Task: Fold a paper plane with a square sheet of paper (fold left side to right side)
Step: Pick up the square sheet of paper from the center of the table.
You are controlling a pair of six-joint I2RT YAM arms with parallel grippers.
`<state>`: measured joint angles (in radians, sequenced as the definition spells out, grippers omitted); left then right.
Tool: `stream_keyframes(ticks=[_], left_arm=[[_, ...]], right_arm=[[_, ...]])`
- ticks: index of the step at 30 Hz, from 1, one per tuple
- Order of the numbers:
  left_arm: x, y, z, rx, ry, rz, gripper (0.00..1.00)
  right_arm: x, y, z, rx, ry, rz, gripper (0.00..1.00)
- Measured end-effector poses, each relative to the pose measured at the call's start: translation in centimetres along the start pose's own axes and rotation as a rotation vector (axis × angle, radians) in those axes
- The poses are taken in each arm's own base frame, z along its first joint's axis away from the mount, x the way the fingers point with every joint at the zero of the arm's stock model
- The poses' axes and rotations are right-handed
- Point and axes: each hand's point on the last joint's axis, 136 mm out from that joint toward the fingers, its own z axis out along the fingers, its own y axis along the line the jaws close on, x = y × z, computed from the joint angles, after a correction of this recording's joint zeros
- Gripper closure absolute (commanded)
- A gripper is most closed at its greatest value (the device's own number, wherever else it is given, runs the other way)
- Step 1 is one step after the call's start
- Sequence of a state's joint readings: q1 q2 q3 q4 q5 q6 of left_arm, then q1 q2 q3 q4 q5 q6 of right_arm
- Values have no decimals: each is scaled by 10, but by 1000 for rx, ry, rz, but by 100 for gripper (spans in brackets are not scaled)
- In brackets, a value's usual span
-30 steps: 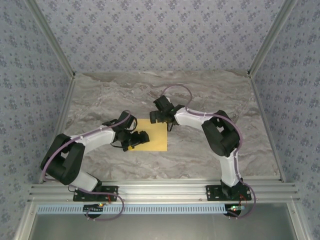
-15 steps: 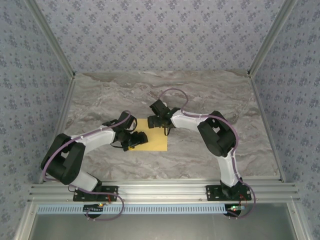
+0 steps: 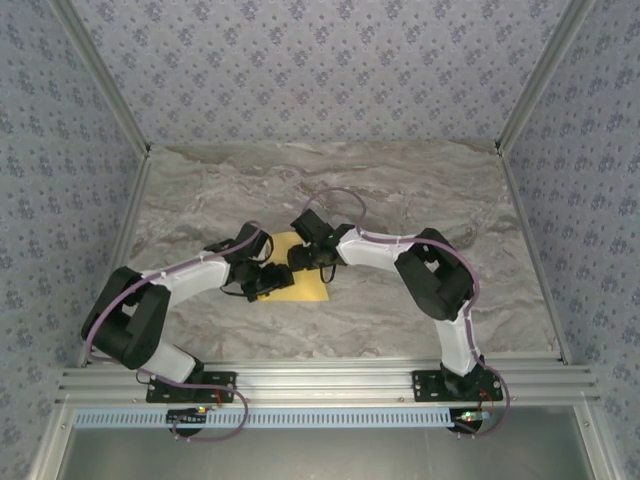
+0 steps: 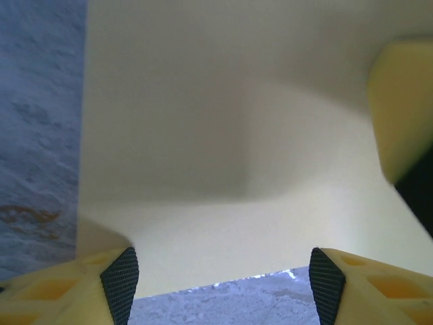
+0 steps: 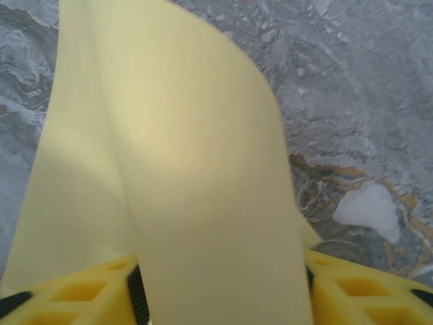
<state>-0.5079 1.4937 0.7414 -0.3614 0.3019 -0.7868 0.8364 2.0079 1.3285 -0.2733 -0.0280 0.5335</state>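
The square sheet of paper (image 3: 312, 286) lies yellow on the marble table (image 3: 420, 190), partly covered by both grippers. My left gripper (image 3: 270, 283) is low over its left part. In the left wrist view the sheet (image 4: 223, 122) spreads ahead, and its near edge runs between the wide-apart pads (image 4: 120, 284) of the left gripper (image 4: 223, 288), which stands open. My right gripper (image 3: 303, 256) sits over the sheet's far part. In the right wrist view a raised hump of the sheet (image 5: 183, 156) fills the gap of the right gripper (image 5: 220, 298), whose jaws are partly closed.
A yellow finger (image 4: 402, 101) of the right gripper shows at the upper right of the left wrist view, close to my left gripper. Bare marble (image 5: 352, 88) surrounds the sheet. Patterned walls and metal posts (image 3: 110, 110) bound the table.
The right gripper has moved left onto the sheet and its jaws have narrowed, with the paper now humped between them. The left gripper's jaws have narrowed slightly.
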Motion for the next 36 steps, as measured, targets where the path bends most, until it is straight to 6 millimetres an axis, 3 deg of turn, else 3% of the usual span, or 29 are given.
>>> stream_keyframes(ticks=[6,10,17,21,26,31,36], left_arm=[[-31,3,-34,89,-96,-57,25],[-52,-1,-71,198,-186,-57,19],[-73,-15,-136,396,-345,-23,14],[-70,-43,-163,532,-380,64,10],[-67,-81,-203,689,-428,183,7],[-52,-133,-246,824,-454,374,5],[-33,-178,-274,927,-447,547,5]], right_arm=[[7,4,-11,-56,24,-1,67],[4,7,-25,-131,12,14,71],[-13,4,-78,-364,-88,72,73],[-31,0,-131,-497,-175,86,73],[-53,1,-225,-672,-318,42,74],[-52,15,-300,-796,-400,-49,74],[-46,40,-352,-896,-413,-139,75]])
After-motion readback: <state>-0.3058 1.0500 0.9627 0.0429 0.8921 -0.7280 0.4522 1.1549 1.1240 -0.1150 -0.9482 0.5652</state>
